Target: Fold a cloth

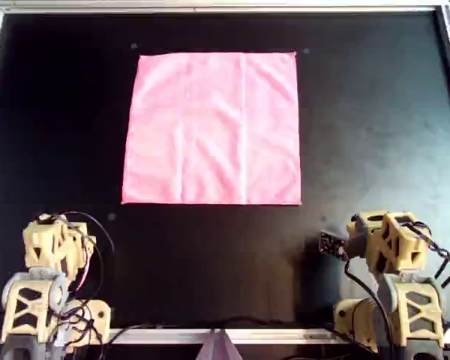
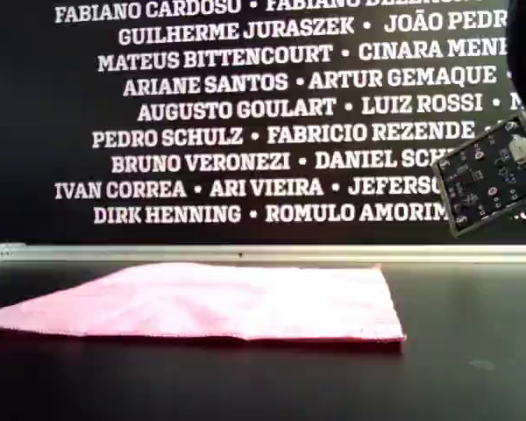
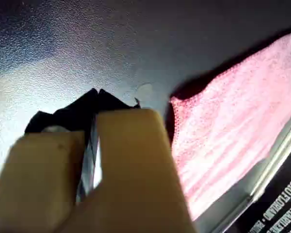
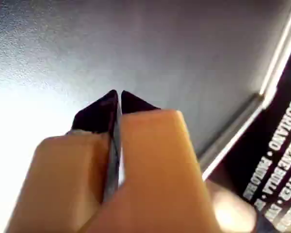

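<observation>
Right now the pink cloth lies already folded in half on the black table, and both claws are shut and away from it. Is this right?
Not quite: the overhead view shows the pink cloth spread flat as a full square, not folded. Both the left claw and right claw are shut, away from it.

Thin, soft bright pink square cloth, matt, finely woven, faintly creased. Black tabletop of fine-grained, slightly glossy finish, edged by a brushed silvery metal rail. Tan, smooth matt plastic on left gripper and right gripper, tipped with dark pads. Matt black back wall with white lettering.
</observation>
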You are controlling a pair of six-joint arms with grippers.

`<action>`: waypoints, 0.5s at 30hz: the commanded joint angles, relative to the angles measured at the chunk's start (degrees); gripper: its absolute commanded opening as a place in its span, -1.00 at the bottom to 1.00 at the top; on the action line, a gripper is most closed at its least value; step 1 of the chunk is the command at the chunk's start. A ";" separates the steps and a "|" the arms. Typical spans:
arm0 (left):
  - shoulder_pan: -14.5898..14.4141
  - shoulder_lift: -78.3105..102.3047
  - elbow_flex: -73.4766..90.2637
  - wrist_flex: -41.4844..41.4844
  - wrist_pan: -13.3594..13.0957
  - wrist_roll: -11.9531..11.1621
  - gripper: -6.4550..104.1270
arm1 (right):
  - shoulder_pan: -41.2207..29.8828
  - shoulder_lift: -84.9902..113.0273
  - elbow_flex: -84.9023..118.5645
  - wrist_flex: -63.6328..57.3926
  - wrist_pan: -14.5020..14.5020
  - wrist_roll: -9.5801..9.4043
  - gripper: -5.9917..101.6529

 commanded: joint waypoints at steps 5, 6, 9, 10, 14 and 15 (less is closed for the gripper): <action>0.26 0.53 -1.32 -0.35 0.35 -0.18 -0.87 | -0.26 1.76 0.79 0.53 0.44 -0.09 -0.83; 0.26 0.62 -1.32 -0.35 0.35 -0.18 -0.86 | -0.35 1.76 0.79 0.53 0.44 -0.09 -0.83; 0.44 0.62 -1.32 -0.44 0.35 -0.26 -0.78 | -0.18 1.76 0.79 0.53 -0.26 0.62 -0.83; 0.79 0.62 -1.32 -0.44 0.35 -0.26 -0.73 | -0.18 1.76 0.79 0.53 -0.35 0.70 -0.83; 0.62 0.53 -1.32 -0.44 0.35 -0.26 -0.61 | -0.18 1.76 0.79 0.53 -0.35 -0.09 -0.83; 0.35 0.53 -1.32 -0.44 0.35 -0.26 -0.60 | -0.18 1.76 0.79 0.53 -0.35 -0.09 -0.83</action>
